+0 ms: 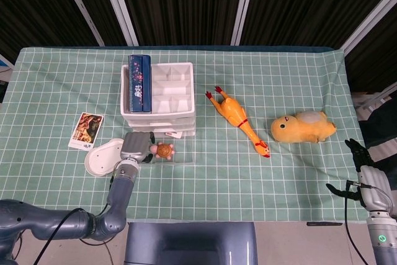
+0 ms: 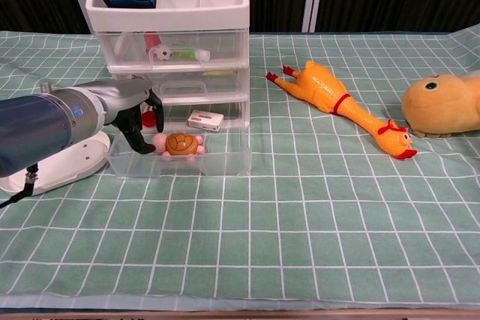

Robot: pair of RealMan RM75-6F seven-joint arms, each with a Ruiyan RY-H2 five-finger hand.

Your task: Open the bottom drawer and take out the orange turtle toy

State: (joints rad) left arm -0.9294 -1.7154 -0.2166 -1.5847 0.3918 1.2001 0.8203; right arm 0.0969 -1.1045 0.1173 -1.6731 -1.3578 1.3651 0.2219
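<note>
Left hand (image 2: 135, 114) reaches empty into the pulled-out bottom drawer (image 2: 225, 161), fingers spread beside the orange turtle toy (image 2: 180, 144) lying inside; you should straddle its shell, close gently, then lift clear of the drawer wall.

A lab-style test table (image 1: 298, 172) under checked green cloth, dark slatted backdrop (image 1: 186, 4).

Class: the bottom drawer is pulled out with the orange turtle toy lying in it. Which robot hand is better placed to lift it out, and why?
The left robot hand. It reaches into the open bottom drawer right beside the orange turtle toy. The right robot hand sits at the table's far right edge, beyond the rubber chicken.
</note>
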